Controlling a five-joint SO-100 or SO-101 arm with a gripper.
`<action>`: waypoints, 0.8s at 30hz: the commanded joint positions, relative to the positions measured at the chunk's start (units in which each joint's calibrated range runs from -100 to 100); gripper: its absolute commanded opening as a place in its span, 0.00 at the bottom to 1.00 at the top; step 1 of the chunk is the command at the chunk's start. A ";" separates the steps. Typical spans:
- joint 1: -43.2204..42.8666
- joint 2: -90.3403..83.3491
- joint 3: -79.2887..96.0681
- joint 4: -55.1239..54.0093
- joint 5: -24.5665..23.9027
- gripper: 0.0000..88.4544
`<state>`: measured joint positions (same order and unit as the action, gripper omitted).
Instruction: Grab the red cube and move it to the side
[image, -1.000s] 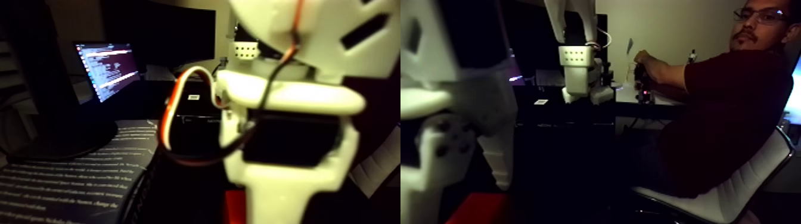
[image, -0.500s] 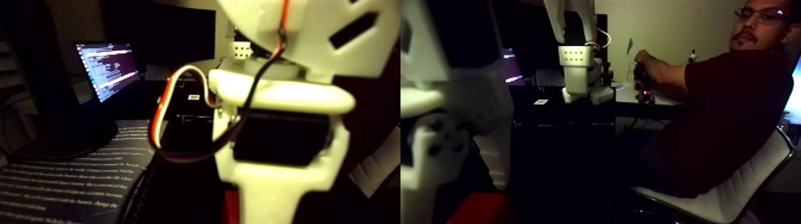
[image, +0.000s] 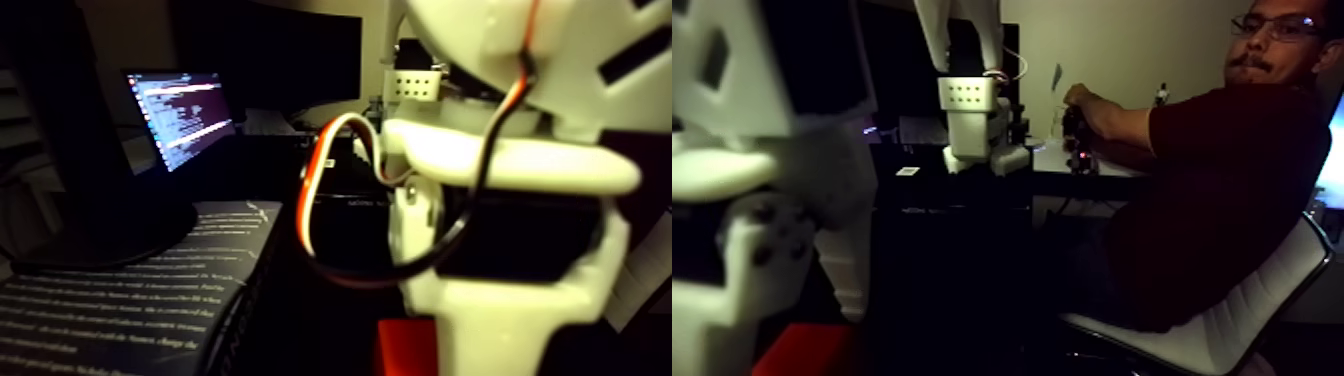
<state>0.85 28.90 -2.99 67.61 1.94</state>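
My fixed view is a wide picture with two halves side by side, and the white arm (image: 520, 250) sits so near the lens that it blurs across the middle of the left half and the left edge of the right half. The red cube (image: 405, 347) shows as a red patch at the bottom edge of the left half, just left of the arm's lowest white part, and again low in the right half; it seems to rest on the dark desk (image: 950, 260), though I can't make out which desk edge it is near.

Only one of the gripper's fingertips shows clearly, in the right half, so I cannot tell whether the jaws are apart, together, or around the cube. The white part touches or overlaps the red in the picture, but contact is not clear.

My judgement: the arm is down at the cube, at the reach or grasp step. The lift and the move to the side remain.

A person (image: 1215, 170) sits at the right with a hand on a second arm (image: 975, 110) on the far desk. A laptop (image: 180, 115) glows at the left.
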 joint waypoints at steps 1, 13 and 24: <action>0.23 0.34 -1.50 -0.46 -0.13 0.39; 0.73 1.60 -1.86 -1.30 -0.02 0.39; 0.90 1.60 -1.86 -1.30 0.03 0.21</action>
<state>1.70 30.92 -3.18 66.79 1.94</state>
